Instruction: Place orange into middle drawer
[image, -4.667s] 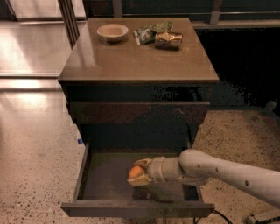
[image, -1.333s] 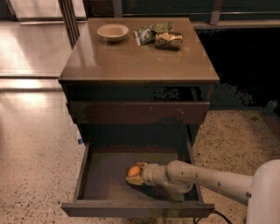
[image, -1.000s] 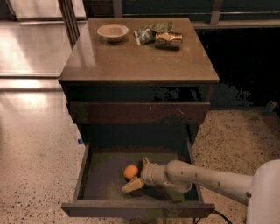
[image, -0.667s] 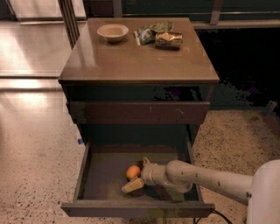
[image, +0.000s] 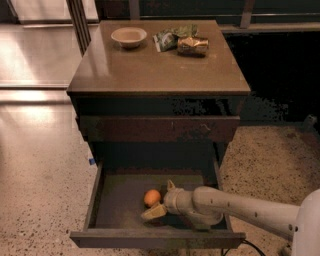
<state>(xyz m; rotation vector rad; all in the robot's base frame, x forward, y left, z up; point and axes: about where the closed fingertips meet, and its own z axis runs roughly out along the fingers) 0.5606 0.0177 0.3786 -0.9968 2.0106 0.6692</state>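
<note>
The orange (image: 152, 197) lies on the floor of the pulled-out middle drawer (image: 115, 200), near its centre. My gripper (image: 161, 199) reaches into the drawer from the right on a white arm. It is open, one finger above and behind the orange, the other pale fingertip (image: 154, 212) in front of it. The fingers flank the orange and hold nothing.
The drawer's front board (image: 155, 239) is near the frame's bottom. Above is a closed drawer front (image: 157, 128). On the cabinet top (image: 150, 65) stand a beige bowl (image: 129, 36), a green packet (image: 169, 36) and a gold-brown can (image: 193, 45).
The gripper lowered the orange onto the drawer floor and opened, letting it go. Since then the arm has moved slightly and the orange has stayed almost still.
</note>
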